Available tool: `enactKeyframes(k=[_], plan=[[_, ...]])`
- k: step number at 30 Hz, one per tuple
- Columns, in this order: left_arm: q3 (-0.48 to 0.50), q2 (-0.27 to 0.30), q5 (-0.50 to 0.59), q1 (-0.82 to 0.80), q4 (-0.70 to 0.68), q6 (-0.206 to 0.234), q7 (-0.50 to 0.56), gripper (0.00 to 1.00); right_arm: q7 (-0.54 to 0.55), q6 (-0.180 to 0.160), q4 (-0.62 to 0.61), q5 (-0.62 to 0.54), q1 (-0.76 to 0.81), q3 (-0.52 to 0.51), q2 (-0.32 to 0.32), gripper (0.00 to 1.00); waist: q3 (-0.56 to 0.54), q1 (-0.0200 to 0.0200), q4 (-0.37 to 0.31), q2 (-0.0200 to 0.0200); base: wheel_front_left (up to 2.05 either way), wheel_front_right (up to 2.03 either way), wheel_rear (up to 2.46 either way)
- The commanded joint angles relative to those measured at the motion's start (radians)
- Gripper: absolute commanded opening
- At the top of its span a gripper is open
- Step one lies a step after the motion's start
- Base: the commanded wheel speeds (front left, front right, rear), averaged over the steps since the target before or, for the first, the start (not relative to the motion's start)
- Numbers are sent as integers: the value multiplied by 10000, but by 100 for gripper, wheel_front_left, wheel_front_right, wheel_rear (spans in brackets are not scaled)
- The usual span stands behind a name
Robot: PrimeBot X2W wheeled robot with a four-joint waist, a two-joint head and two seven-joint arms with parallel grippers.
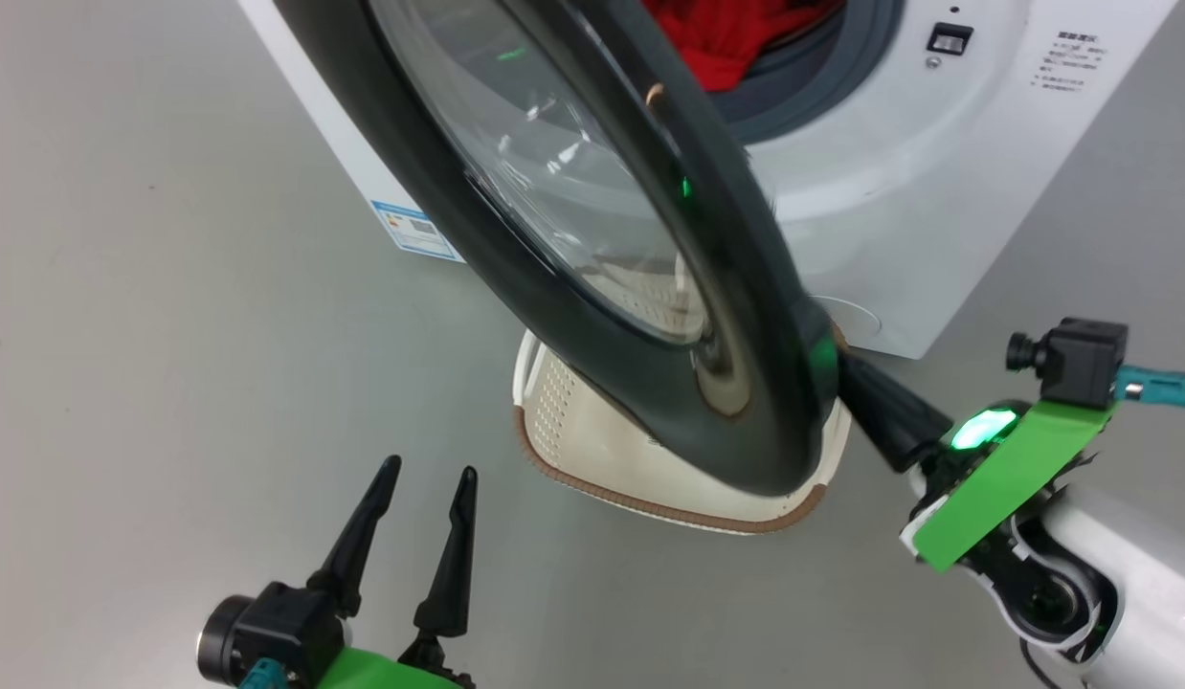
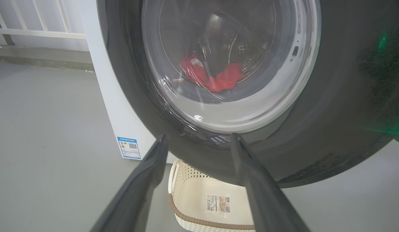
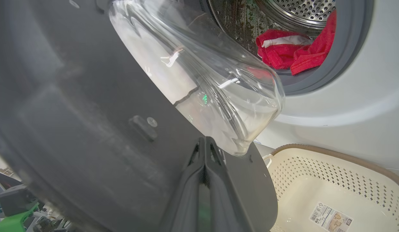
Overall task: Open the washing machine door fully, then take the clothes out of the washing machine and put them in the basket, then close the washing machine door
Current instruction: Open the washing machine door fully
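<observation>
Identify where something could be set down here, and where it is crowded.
Free: grey floor left of the washing machine, beyond the left gripper; the basket looks empty. Crowded: above the basket, where the door and right gripper sit.

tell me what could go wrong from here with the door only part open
1. The shut right gripper only presses its tips on the smooth inner face of the washing machine door; it could slip off and the door may swing back.
2. The open left gripper faces the door's outer side, likely in its swing path.
3. The door overhangs the basket, so it might clip the rim; clearance is unclear.
</observation>
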Motion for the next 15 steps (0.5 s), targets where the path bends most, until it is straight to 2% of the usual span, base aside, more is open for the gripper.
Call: enactKeyframes(k=[1,15], plan=[[258,108,-74,20,-245,98,-122,100,-51,67,-362,142,105,297,-55,0,-132,0,155,0,0,0,0],[159,108,-72,363,-200,290,-122,100,-51,67,-762,244,77,1490,107,0,-539,0,1067,0,0,0,0]])
